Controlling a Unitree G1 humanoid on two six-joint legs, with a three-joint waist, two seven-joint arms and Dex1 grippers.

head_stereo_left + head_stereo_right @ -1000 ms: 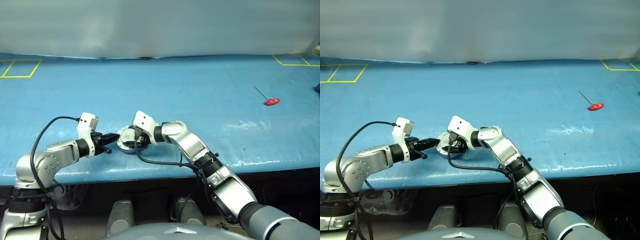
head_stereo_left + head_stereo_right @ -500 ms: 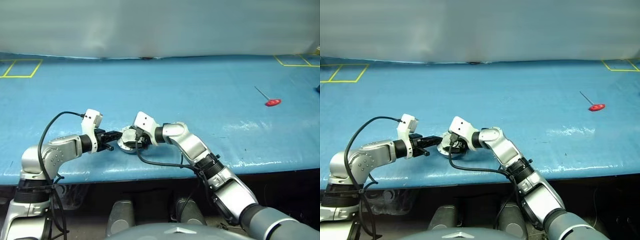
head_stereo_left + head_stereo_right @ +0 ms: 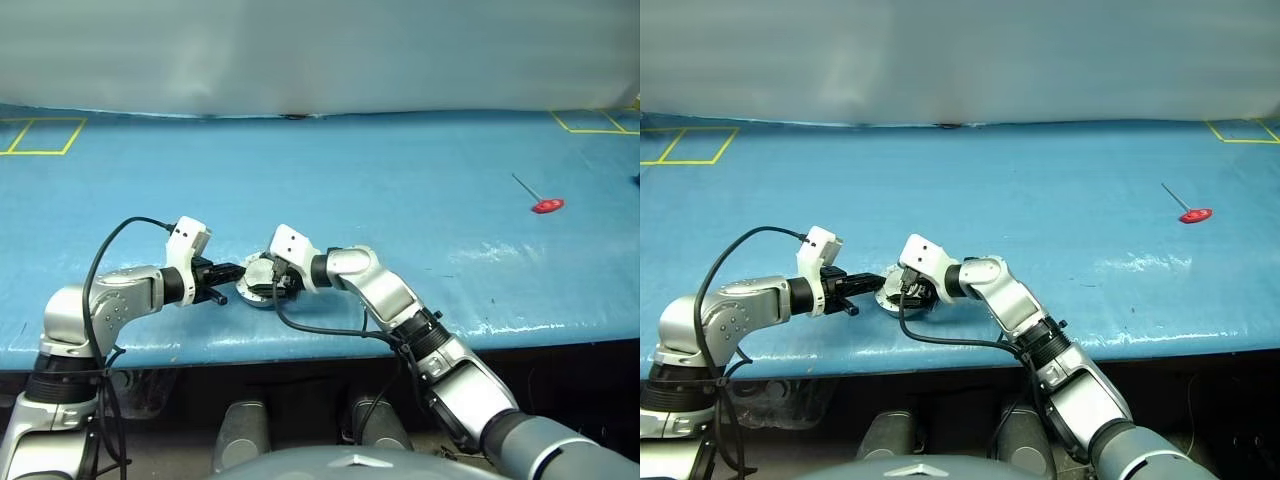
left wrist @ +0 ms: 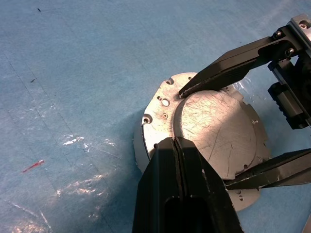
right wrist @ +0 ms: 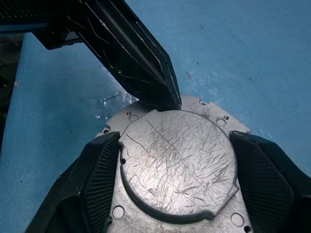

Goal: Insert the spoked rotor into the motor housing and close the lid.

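Left end effector was pinched shut, tip resting on the lid, holding nothing; right end effector stood wide, its fingers either side of the disc. Lid lay flat over the motor housing near the table's front edge. Rotor presumably inside, hidden. Closing looked nearly done.

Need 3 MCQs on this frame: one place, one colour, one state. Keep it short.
1. Where is the red-handled tool?
A. far right of the table
B. beside the lid
C. in the left gripper

2. What colour is the table cover?
A. green
B. blue
C. white

3. How does the lid lie?
A. standing open
B. off on the table
C. closed, plain face up

A: it lies alone on the right.
B: the sheet is blue.
C: the scratched face tops the housing, with the right gripper straddling it and the shut left gripper at its edge.
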